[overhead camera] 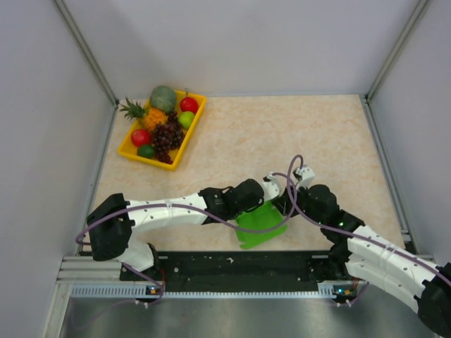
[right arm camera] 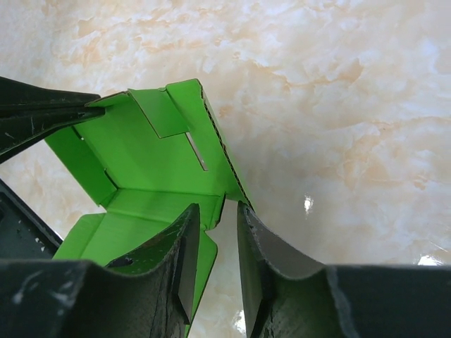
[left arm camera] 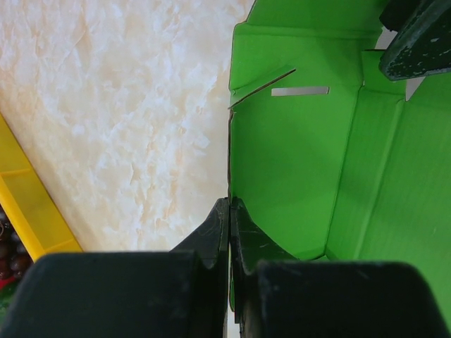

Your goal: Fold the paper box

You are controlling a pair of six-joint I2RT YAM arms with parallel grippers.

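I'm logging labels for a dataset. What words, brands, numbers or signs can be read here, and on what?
None can be read. The paper box is plain green inside, and the visible part of the tray is plain yellow with no print.

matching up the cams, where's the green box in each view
top external: box low centre
left wrist: box fills the right half
right wrist: box left of centre
shared landmark: left gripper shut on the box's edge; in the right wrist view the left gripper comes in from the left edge
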